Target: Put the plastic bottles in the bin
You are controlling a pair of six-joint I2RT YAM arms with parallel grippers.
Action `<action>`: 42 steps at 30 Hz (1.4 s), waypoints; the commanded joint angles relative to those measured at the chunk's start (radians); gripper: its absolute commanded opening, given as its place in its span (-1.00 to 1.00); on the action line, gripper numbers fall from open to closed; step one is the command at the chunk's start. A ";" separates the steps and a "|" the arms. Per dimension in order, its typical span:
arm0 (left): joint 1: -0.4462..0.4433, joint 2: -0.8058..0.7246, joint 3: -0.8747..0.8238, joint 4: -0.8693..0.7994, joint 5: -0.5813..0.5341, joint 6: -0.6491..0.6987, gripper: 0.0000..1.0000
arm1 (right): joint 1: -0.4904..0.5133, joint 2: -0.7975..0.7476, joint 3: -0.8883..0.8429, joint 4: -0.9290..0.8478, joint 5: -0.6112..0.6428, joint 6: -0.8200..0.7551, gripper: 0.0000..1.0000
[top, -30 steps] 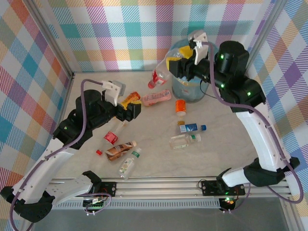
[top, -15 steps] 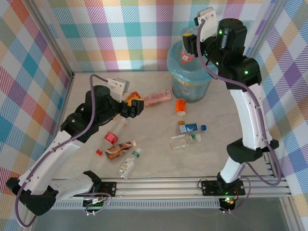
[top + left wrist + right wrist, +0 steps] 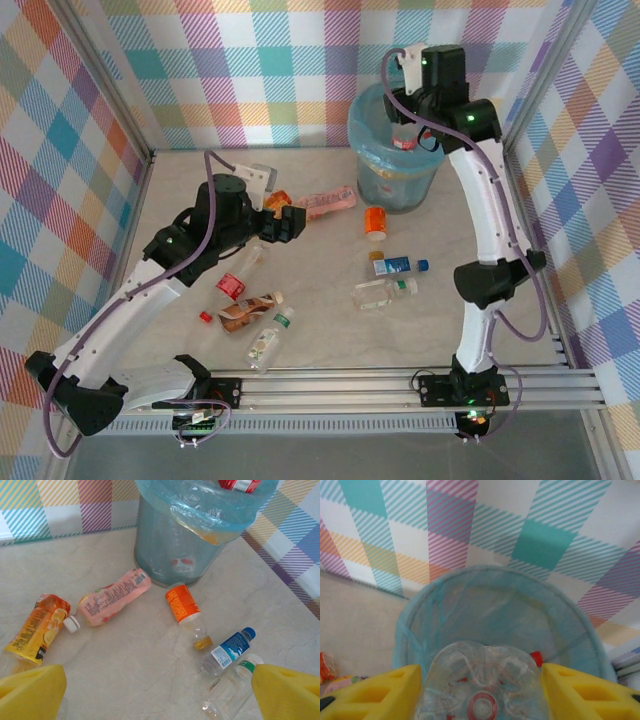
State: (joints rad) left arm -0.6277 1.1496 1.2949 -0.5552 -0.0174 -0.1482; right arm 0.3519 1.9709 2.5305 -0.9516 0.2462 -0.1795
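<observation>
Right gripper (image 3: pixel 480 694) and bottle (image 3: pixel 476 672) now seemingly over bin (image 3: pixel 451 582)

You see a pale bench (image 3: pixel 320 255) with a smooth, stone-like pattern and a faint sheen. The bin (image 3: pixel 165 555) looks like fine, see-through grey-blue mesh, its liner bag (image 3: pixel 200 515) thin, glossy, crinkled translucent film. The clear bottle (image 3: pixel 480 677) between the fingers (image 3: pixel 380 692) of your right end effector (image 3: pixel 480 695) is shiny moulded plastic; those yellow fingers look matt. The front rail (image 3: pixel 340 385) is brushed, silvery metal.

Right hand (image 3: pixel 408 122) over bin (image 3: pixel 384 186) gripping red-labelled bottle (image 3: pixel 404 142), loose bottles (image 3: pixel 385 292) scattered on table (image 3: pixel 320 262)
</observation>
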 commanded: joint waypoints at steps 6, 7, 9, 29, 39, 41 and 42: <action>-0.006 0.004 -0.014 -0.049 -0.029 -0.059 0.90 | -0.030 0.106 0.037 -0.092 -0.032 0.051 -0.13; -0.006 0.004 -0.015 -0.051 -0.030 -0.060 0.90 | -0.034 0.120 0.037 -0.097 -0.033 0.054 -0.12; -0.006 0.005 -0.017 -0.054 -0.032 -0.061 0.90 | -0.043 0.138 0.036 -0.099 -0.031 0.058 -0.11; -0.004 0.053 0.016 -0.066 -0.026 -0.063 0.91 | -0.116 0.288 0.004 -0.077 -0.100 0.074 0.22; -0.004 0.049 0.021 -0.074 -0.035 -0.064 0.91 | -0.119 0.243 0.042 -0.061 -0.150 0.124 0.62; -0.004 0.050 0.023 -0.074 -0.034 -0.066 0.91 | -0.119 0.221 0.047 -0.053 -0.156 0.129 0.64; -0.004 0.051 0.025 -0.075 -0.033 -0.065 0.91 | -0.119 0.209 0.052 -0.052 -0.160 0.133 0.65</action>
State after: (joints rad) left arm -0.6277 1.2041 1.2911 -0.6250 -0.0395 -0.1986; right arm 0.2359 2.2524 2.5370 -1.0107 0.1188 -0.0761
